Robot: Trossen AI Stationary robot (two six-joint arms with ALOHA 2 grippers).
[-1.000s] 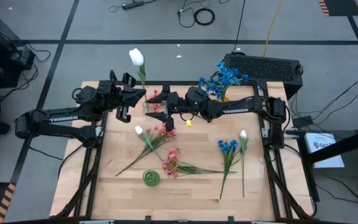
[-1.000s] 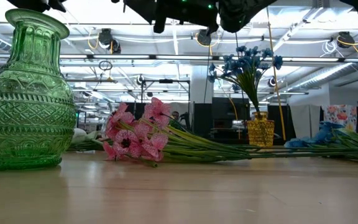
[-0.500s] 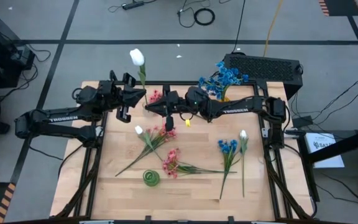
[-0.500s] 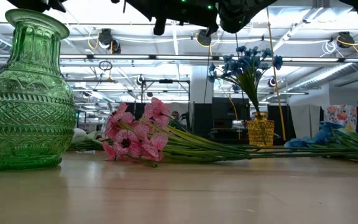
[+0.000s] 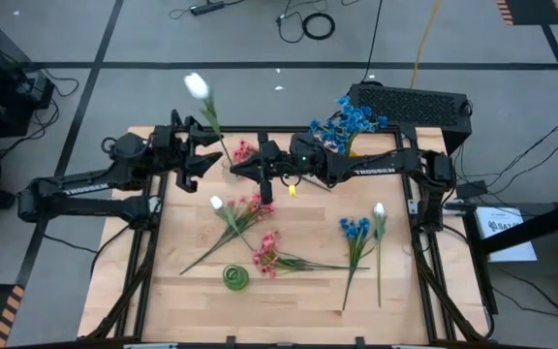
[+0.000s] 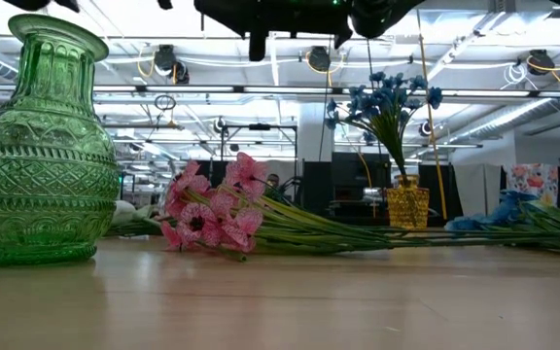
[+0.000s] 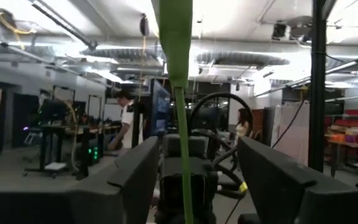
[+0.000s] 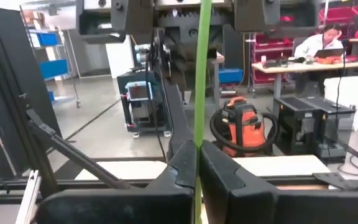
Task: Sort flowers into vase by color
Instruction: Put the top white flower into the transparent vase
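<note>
Up at the far edge of the surface [image 5: 172, 301] the two arms meet over a handover. The right gripper [image 8: 196, 163] has its fingers [image 8: 174, 163] clamped tight on the green stem [image 8: 202, 68] of a white tulip [image 5: 197, 85], which stands nearly upright with its bloom leaning out past the edge. The left gripper [image 7: 194, 163], facing it from the other side, has its fingers [image 7: 135, 171] spread wide, the stem passing between them without touching either pad.

To my eye the step now is for the left arm to take the tulip from the right. Doing it well means the left gripper closing on the stem before the right lets go, so the tulip stays held. The grip sits low on a long, top-heavy stem, so I would expect it to sway; slow moves should keep the bloom from whipping.

Where it should go is harder to say. The green vase [image 5: 236, 277] stands empty at the near edge, a yellow vase [image 6: 407, 204] at the far right corner holds blue flowers [image 5: 349, 116], and a few pink blooms [image 5: 243, 149] show just beside the grippers. More pink [image 5: 267, 249], blue [image 5: 355, 227] and white [image 5: 379, 209] sprigs lie loose on the surface.
</note>
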